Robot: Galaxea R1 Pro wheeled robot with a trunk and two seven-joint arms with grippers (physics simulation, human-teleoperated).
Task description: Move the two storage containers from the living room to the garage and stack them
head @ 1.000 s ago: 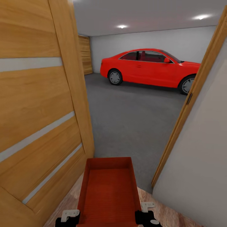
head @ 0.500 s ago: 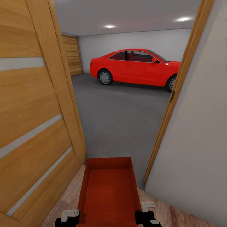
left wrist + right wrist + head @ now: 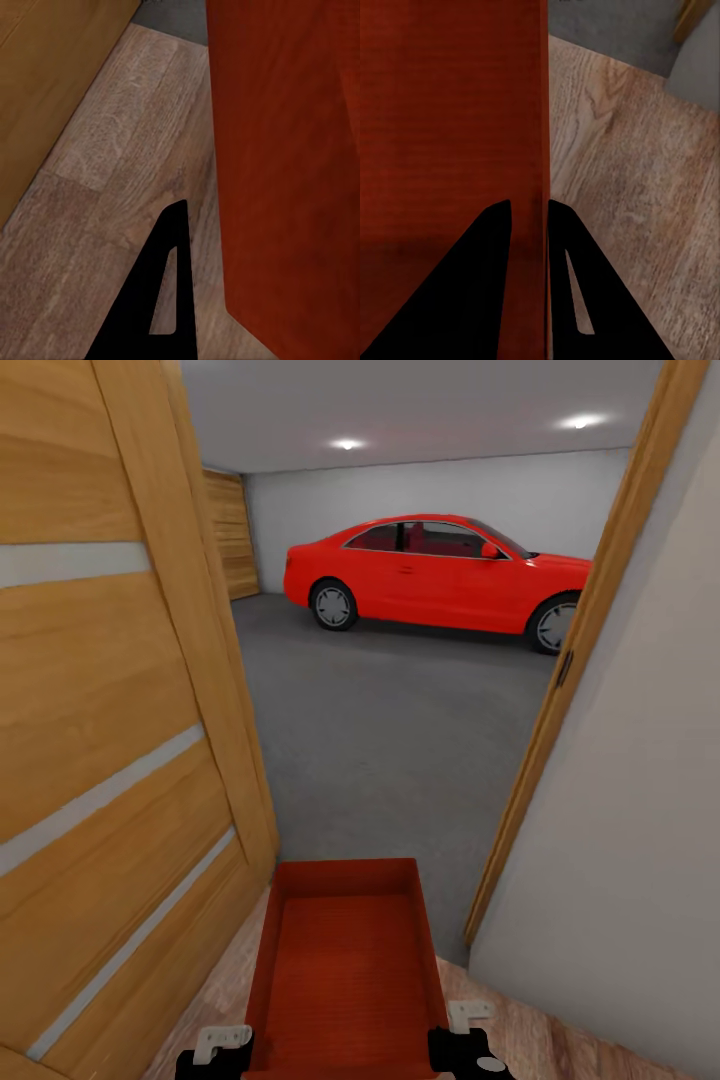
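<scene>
While one storage container (image 3: 345, 960) faces one red car (image 3: 435, 572), right tool (image 3: 529, 214) pinches its wall; left tool (image 3: 161, 292) state unclear

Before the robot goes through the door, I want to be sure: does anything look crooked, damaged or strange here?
Nothing stands out. The container sits level and empty between the left gripper and the right gripper, with its walls straight. The door stands open, and the garage floor leads to the parked car.
</scene>
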